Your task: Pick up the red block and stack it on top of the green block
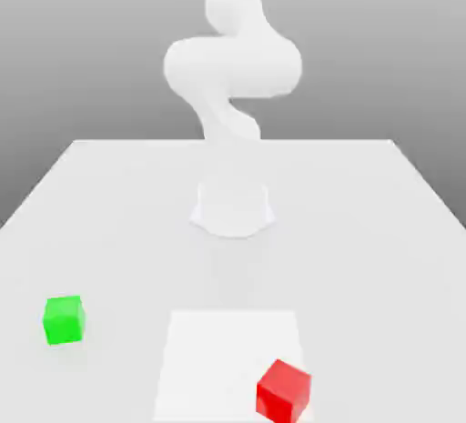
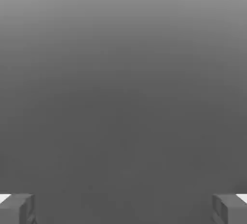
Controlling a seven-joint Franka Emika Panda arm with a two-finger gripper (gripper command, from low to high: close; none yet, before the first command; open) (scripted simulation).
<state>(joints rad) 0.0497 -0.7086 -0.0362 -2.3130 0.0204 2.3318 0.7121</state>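
Observation:
The red block [image 1: 283,391] sits on the white table [image 1: 364,230] near its front edge, toward the exterior view's right. The green block [image 1: 64,319] rests on the table toward the exterior view's left, a little farther back and well apart from the red one. In the hand view my gripper [image 2: 123,209] is open: its two grey fingertips [image 2: 17,209] stand wide apart with nothing between them, against a plain grey background. Neither block is touched.
The arm's white base [image 1: 232,207] stands at the middle of the table, and the arm [image 1: 233,66] rises above it. A lighter square patch [image 1: 218,357] marks the table's front middle, and the red block sits on its right corner.

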